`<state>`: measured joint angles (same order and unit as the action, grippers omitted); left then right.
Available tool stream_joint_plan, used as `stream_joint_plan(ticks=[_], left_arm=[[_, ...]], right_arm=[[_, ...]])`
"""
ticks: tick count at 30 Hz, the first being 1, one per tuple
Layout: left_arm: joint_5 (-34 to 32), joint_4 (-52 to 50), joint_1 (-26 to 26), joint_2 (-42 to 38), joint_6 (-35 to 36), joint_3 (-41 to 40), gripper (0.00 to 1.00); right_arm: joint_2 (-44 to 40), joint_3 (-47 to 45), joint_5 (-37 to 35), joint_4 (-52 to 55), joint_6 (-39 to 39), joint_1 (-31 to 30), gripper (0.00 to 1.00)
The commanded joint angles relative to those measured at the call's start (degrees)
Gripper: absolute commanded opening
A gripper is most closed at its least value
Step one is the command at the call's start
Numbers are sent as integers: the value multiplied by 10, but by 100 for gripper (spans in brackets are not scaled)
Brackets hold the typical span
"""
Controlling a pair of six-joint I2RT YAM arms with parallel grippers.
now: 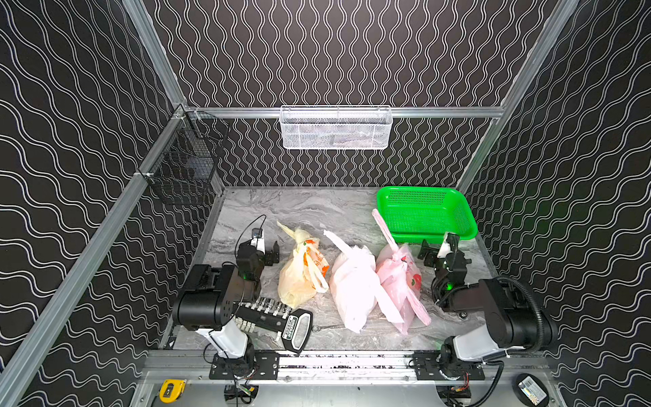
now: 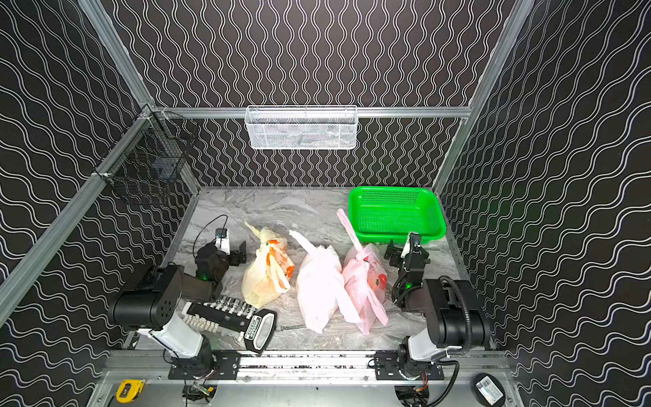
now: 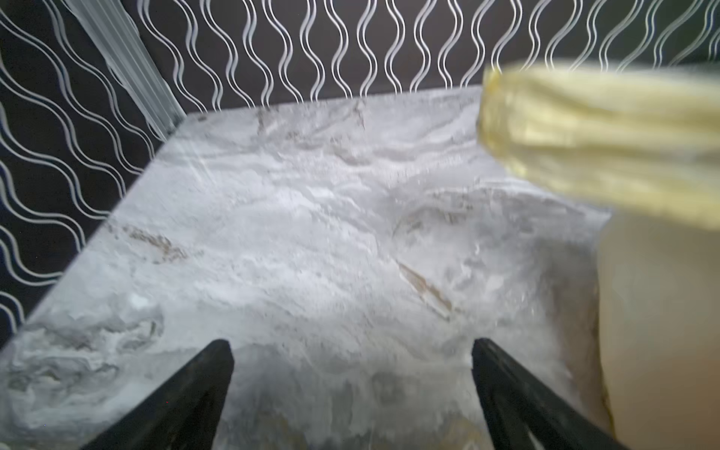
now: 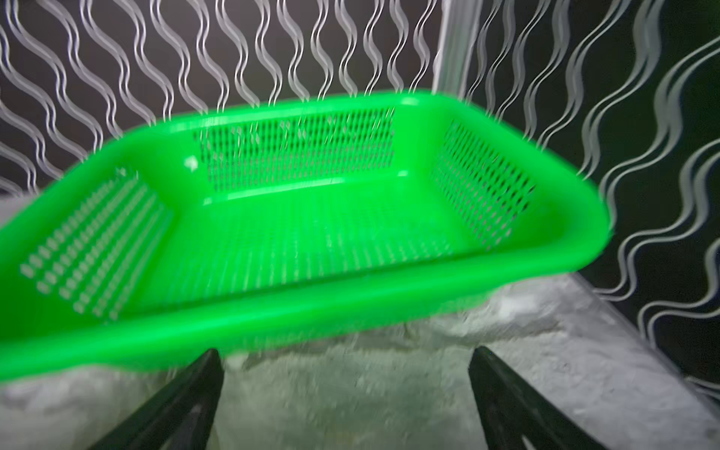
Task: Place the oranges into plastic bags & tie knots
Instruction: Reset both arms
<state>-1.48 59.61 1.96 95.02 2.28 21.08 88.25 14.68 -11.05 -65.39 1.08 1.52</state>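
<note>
Catalogued from the bottom edge of both top views upward. On the metal frame I log a yellow tape measure (image 1: 172, 390) at lower left and a dark round puck (image 1: 532, 389) at lower right. On the marbled surface (image 1: 303, 208), lower left, lies a black socket rack (image 1: 271, 317), partly hidden by the left arm, with a thin metal tool (image 1: 327, 328) just beside its labelled end. Mid-frame, side by side with necks pointing away from me, lie the yellowish plastic bag (image 1: 299, 282), the white plastic bag (image 1: 352, 292) and the pink plastic bag (image 1: 398, 285), the white and pink ones touching. All three bulge, and each neck is tied, with a loose tail sticking out: the yellowish knot (image 1: 299, 235), the white knot (image 1: 350, 249), the pink knot (image 1: 400, 258). I cannot make out the oranges through the plastic. The left end effector (image 1: 272, 253) sits just left of the yellowish neck, jaws spread wide and holding nothing; its wrist view shows the fingers (image 3: 202, 389) over bare surface. The right end effector (image 1: 429, 252) sits just right of the pink neck, likewise wide open and gripping nothing, with the green basket (image 1: 426, 230) just beyond it at upper right. Farthest off, a black wire basket (image 1: 183, 169) hangs on the left rail and a white mesh basket (image 1: 336, 127) on the back rail.
</note>
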Motion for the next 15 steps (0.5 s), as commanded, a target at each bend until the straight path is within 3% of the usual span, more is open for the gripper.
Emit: stream_joint_plan(ticks=[1,5,15], left_arm=[[-4,-17,2,-4,10,0,99],[-7,-10,7,2,14,4,99],[-5,-1,10,-2,18,-7,99]], right_arm=[[-7,7,-2,-2,9,1,100],[5,-2,-1,-45,3,0,100],[0,1,-1,-28,5,0,100]])
